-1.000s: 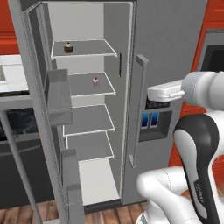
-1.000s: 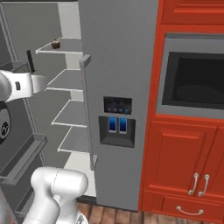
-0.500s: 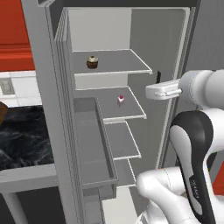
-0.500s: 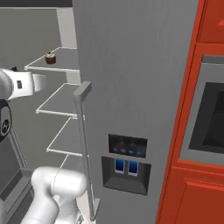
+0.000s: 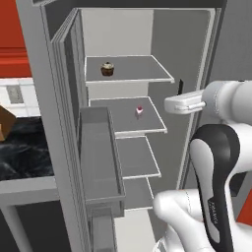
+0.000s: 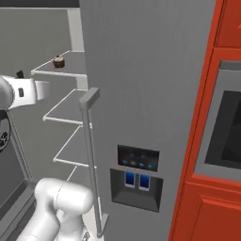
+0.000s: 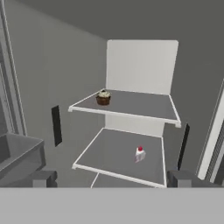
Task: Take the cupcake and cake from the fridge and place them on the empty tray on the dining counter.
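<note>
The tall grey stainless-steel fridge (image 5: 54, 123) stands open. The jaws are wide, holding nothing. Advance level over the second white shelf (image 7: 118, 155) toward the small white red-topped cake wedge (image 7: 139, 154) near its front right corner; the brown cream-topped cupcake (image 7: 103, 97) sits at the top shelf's left edge.

To my right, red cabinets (image 6: 207, 212) frame a dark built-in oven (image 6: 226, 134). To my left, a white tiled wall (image 5: 19, 91) stands above a black-topped surface (image 5: 24, 157).
</note>
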{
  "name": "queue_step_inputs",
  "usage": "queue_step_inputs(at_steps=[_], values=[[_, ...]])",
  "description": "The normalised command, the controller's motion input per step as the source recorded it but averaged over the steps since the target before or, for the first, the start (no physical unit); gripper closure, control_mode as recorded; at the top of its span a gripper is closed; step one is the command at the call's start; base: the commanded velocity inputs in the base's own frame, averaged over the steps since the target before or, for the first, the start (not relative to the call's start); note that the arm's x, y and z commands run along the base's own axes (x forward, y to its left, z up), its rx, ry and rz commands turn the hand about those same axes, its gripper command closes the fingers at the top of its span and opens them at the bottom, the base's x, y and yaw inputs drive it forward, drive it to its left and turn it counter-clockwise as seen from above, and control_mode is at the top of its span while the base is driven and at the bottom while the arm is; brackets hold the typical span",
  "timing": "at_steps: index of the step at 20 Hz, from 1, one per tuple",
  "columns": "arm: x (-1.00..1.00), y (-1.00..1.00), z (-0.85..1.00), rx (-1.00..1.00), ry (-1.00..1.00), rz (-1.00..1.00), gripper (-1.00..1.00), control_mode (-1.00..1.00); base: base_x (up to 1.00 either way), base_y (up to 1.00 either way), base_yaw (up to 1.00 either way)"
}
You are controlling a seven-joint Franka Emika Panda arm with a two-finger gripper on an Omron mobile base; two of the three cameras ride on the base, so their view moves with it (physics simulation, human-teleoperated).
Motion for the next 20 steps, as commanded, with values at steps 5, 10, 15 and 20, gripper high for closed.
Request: queue_step_inputs(at_steps=[5,10,15,20], values=[[0.00,0.00,0.00,0.00,0.00,0.00,-1.00,1.00,0.55,0.00,0.51],[0.00,0.00,0.00,0.00,0.00,0.00,-1.00,1.00,0.34,0.29,0.34],[0.00,0.00,0.00,0.00,0.00,0.00,-1.00,1.00,0.33,0.78,0.07],[0.00,0.00,0.00,0.00,0.00,0.00,-1.00,1.00,0.93,0.41,0.00]])
